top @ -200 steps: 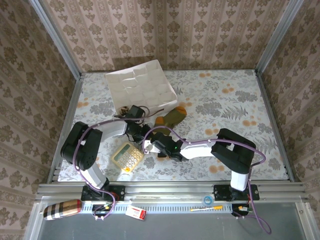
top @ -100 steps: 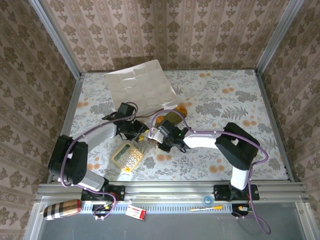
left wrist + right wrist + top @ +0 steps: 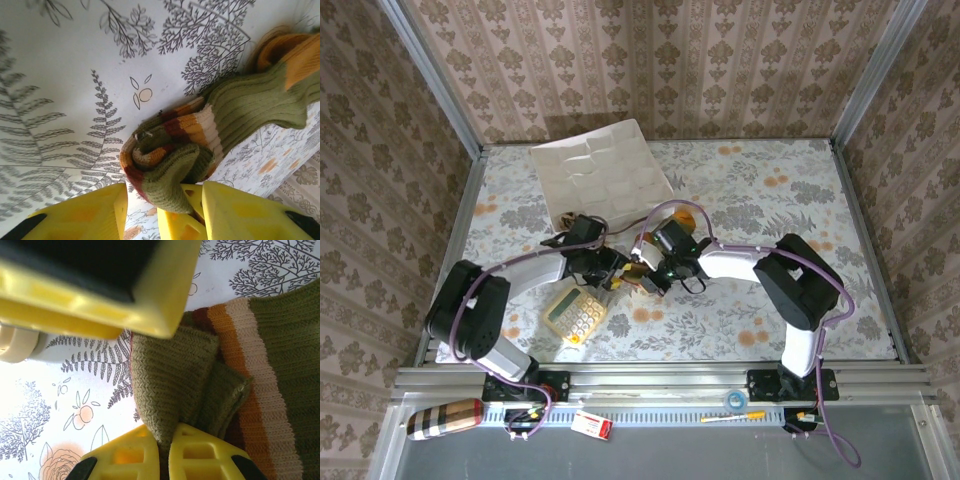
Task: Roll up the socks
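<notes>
The olive green sock (image 3: 250, 100) lies on the flowered table, its striped orange-brown cuff end rolled into a bundle (image 3: 165, 155). In the top view the bundle (image 3: 640, 285) sits between both grippers near the table's middle. My left gripper (image 3: 165, 192) is open, one finger on each side of the roll's near end, with a gap to the left finger (image 3: 85, 212). My right gripper (image 3: 165, 440) is shut on a fold of olive knit (image 3: 170, 375) at the roll. From the top, the left gripper (image 3: 616, 275) and right gripper (image 3: 646, 272) nearly touch.
A yellow calculator (image 3: 575, 312) lies just in front of the left gripper. A white compartment tray (image 3: 600, 175) leans at the back left. Papered walls close in three sides. Small items lie on the front rail (image 3: 640, 385).
The left gripper's jaws have spread apart and let go of the roll. The right gripper has held its pinch of sock roughly in place.
</notes>
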